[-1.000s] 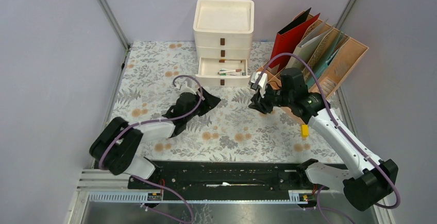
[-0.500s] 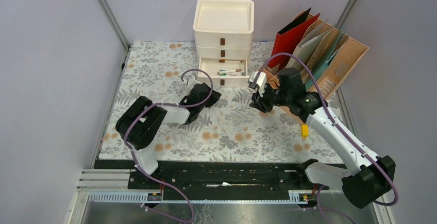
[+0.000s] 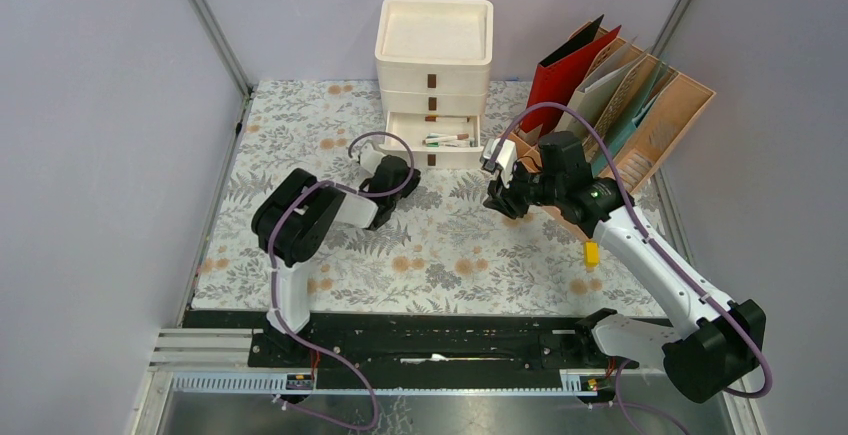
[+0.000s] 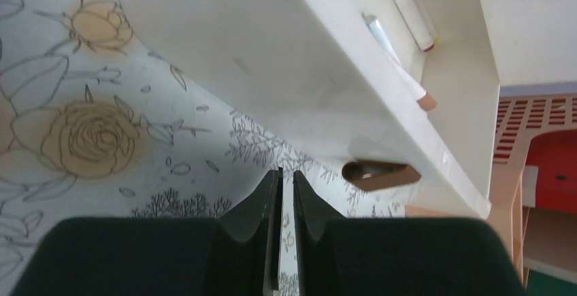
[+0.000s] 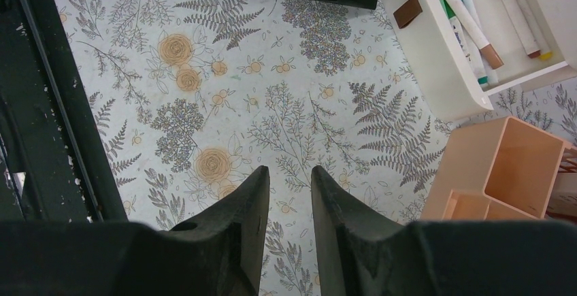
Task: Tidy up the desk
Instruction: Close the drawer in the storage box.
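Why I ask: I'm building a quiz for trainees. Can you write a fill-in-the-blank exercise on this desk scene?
1. The ____ drawer of the white chest is pulled open.
2. The left gripper, jaws nearly ____, sits close to that drawer's brown handle.
3. The right gripper hangs over the desk with open jaws holding ____.
4. In the file rack, the folder nearest the chest is ____.

Missing words: bottom; shut; nothing; red.
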Robot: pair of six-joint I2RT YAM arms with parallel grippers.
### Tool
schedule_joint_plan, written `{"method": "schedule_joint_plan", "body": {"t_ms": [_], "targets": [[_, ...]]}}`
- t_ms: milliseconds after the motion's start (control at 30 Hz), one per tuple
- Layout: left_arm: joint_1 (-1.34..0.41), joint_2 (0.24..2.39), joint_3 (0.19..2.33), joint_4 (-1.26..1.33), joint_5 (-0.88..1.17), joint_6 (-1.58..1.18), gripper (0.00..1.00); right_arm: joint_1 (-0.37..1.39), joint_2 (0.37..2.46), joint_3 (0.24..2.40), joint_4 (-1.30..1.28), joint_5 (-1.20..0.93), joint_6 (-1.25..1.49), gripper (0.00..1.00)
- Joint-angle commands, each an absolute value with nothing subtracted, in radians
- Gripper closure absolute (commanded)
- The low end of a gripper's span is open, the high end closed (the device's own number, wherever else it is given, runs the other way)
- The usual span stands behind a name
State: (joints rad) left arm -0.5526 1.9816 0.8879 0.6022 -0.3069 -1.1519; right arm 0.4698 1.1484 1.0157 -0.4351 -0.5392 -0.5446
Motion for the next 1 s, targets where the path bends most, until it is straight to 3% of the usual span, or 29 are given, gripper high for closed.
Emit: {"method": "schedule_joint_plan", "body": {"t_ms": [0, 967], "targets": [[-0.525, 2.017, 0.957, 0.685, -0.319, -1.197, 0.86, 0.461, 1.150, 1.010, -0.403, -0.542, -0.557, 0.64], [-0.425, 2.263, 1.242, 0.706, -0.194, -1.335, 0.90, 0.450, 1.167, 1.008, -0.404, -0.543, -0.554, 0.65]]}}
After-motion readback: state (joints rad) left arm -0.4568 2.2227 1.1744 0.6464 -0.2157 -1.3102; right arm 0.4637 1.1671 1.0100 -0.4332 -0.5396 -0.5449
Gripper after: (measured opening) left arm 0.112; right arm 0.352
